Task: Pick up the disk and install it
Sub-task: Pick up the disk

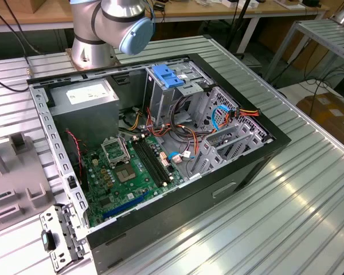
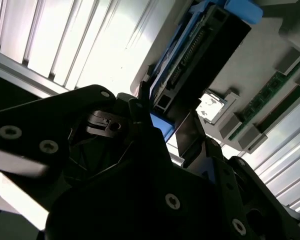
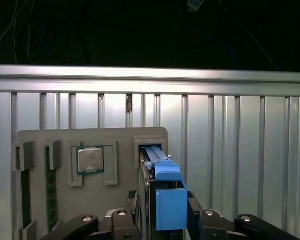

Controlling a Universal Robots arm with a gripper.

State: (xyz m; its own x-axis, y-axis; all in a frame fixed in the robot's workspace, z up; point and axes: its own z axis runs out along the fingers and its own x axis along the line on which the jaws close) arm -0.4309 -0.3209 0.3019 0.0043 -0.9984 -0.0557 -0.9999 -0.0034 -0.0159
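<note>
- While the disk [image 3: 162, 165] stands on edge with one end at a slot of the grey holder plate [image 3: 40, 137], the gripper [image 3: 162, 200] is still part open around it, a black finger on each side of its blue carrier.
- In the second wrist view the disk [image 2: 190, 55] runs out from between the gripper's [image 2: 165, 120] fingers, connector edge showing.
- A processor chip [image 3: 91, 160] lies in a recess just beside the disk; memory sticks [image 3: 50, 185] lie beyond it.
- The plate rests on the ribbed aluminium table [image 3: 230, 150].
- In the exterior view the open computer case [image 1: 246, 166] lies on the table, motherboard [image 1: 126, 172] exposed.
- The arm [image 1: 114, 23] rises at the case's far side.
- A bare blue bracket [image 1: 167, 76] sits at the case's far end, to the exterior view's right of the grey box [image 1: 83, 97].
</note>
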